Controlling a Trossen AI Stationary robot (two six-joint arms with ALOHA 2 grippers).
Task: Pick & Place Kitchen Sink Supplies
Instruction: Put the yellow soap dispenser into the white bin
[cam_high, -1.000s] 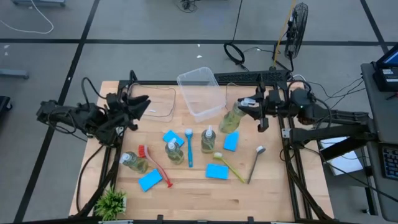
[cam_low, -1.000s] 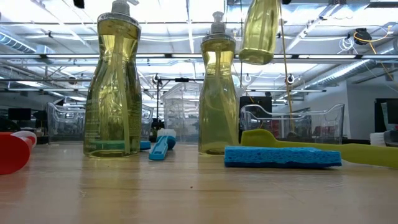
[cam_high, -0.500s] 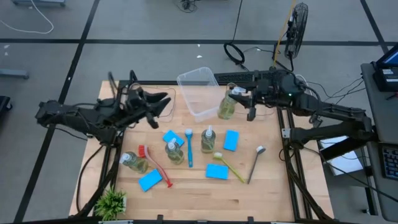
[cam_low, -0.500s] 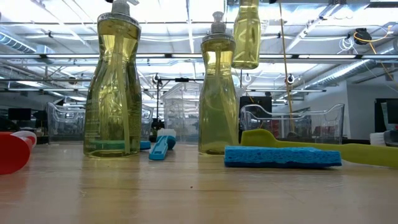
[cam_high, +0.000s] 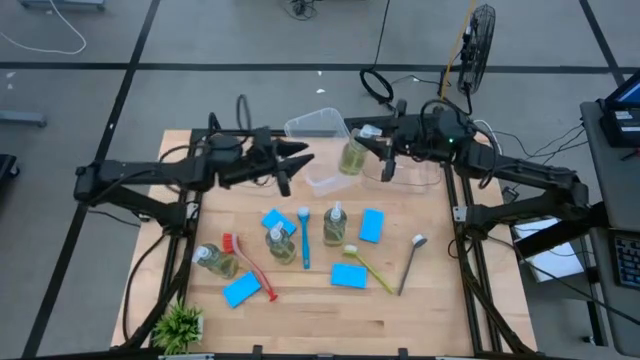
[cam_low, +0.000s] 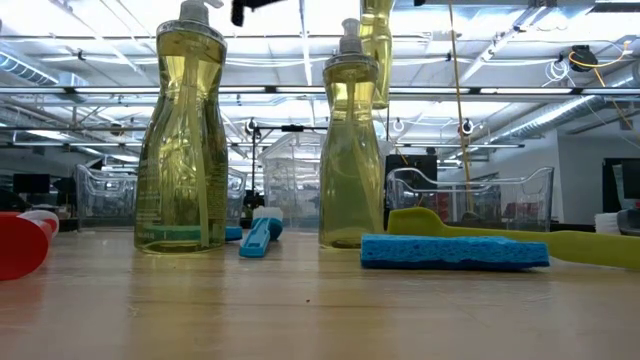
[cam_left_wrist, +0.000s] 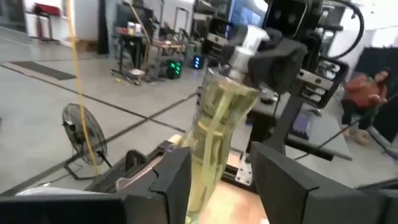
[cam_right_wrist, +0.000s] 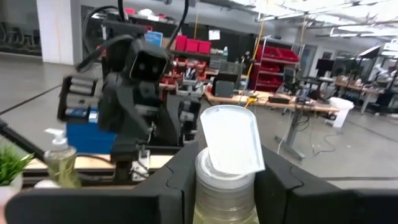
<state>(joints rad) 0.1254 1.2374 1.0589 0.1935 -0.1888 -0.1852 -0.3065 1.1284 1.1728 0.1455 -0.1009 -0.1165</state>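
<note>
Near the counter's (cam_high: 300, 325) front edge are three standing clear pump bottles of yellow-green soap (cam_high: 335, 225), four flat blue sponges (cam_high: 347, 275) and four thin brushes (cam_high: 304, 238). Farther back, the right pincer (cam_high: 372, 145) clamps a fourth soap bottle (cam_high: 352, 156) above a clear plastic bin (cam_high: 322, 150); the left pincer (cam_high: 300, 158), fingers apart, points at it.
</note>
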